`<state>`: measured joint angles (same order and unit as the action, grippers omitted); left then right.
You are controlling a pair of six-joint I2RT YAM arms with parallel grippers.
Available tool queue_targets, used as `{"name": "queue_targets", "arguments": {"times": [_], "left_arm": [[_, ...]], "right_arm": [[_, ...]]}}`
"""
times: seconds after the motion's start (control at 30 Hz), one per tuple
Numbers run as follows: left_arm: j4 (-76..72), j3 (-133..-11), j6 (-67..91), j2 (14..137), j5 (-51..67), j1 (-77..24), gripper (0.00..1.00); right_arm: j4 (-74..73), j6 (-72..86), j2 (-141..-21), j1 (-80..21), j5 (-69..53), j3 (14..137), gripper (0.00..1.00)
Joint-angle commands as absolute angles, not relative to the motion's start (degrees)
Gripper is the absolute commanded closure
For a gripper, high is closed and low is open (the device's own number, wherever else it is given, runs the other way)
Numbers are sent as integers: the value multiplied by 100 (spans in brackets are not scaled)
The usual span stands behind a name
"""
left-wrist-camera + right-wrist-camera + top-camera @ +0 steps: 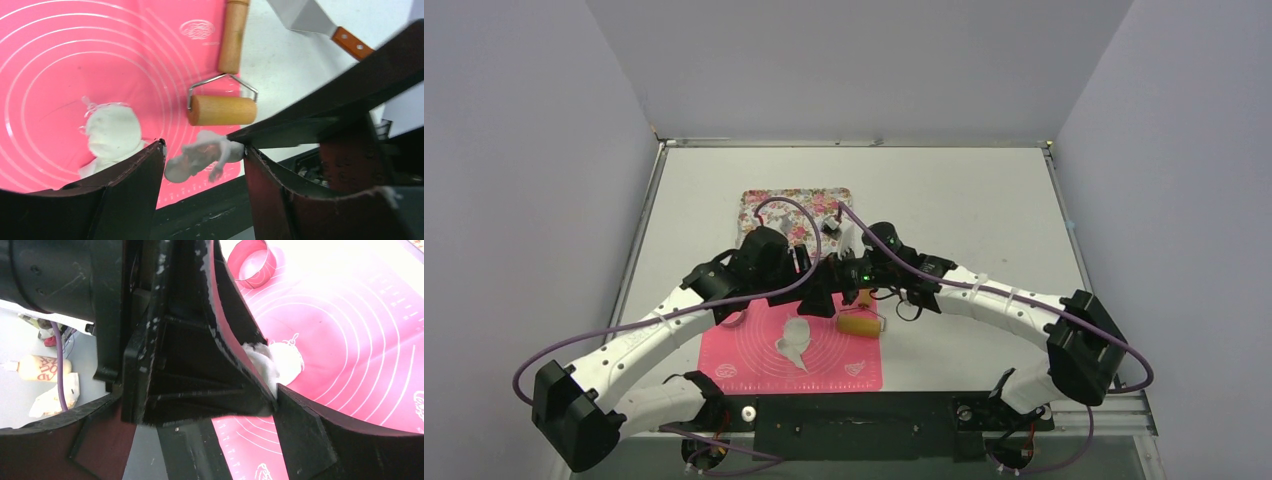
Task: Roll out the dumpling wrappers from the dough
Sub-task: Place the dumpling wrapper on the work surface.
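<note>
On the pink mat [754, 365] lies white dough [794, 340]: a roundish flat patch [112, 132] with a ragged tail. Whether that patch is a dumpling wrapper I cannot tell. My two grippers meet above the mat's far edge. The left gripper [204, 150] [809, 272] is open; a ragged dough scrap [200, 156] clings to one fingertip and hangs across the gap. The right gripper [197, 395] [849, 275] stands open around a finger of the left gripper, its own right finger [320, 435] close to the sticky dough [282, 362].
A wooden rolling pin [222, 110] [861, 322] lies at the mat's right edge. Beyond it rests a metal spatula [310, 17]. A ring cutter [250, 262] stands on the mat. A floral tray [774, 205] sits behind, and a small bottle [40, 367] lies off the mat.
</note>
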<state>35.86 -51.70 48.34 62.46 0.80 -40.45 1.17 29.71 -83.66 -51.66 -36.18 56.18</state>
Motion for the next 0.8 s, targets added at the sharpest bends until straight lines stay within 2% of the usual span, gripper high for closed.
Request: {"name": "queue_targets", "arguments": {"times": [0.0,0.5,0.57,0.6,0.63,0.67,0.77], "left_arm": [[4409,-5193,4690,6278,-707,-3834,44],[4031,-5131,4795,6783,-388,-3421,44],[3785,-4992,5001,6807,-89,-3215,44],[3677,-4922,5097,6792,241,-3141,44],[3396,-4753,5341,6719,406,-2998,44],[3240,-4644,5474,6673,743,-2936,44],[2710,-4341,6250,6511,1409,-2666,44]], "right_arm": [[195,2996,-7781,-5107,-3563,5757,8],[-281,2783,-7762,-5122,-2877,5602,9],[-518,2835,-7794,-5219,-2121,5585,10],[-659,2787,-7804,-5383,-1086,5615,10],[-853,2738,-7818,-5508,-552,5607,10],[-892,2636,-7829,-5822,690,5592,10],[-834,2377,-8067,-6508,2952,5627,10]]}}
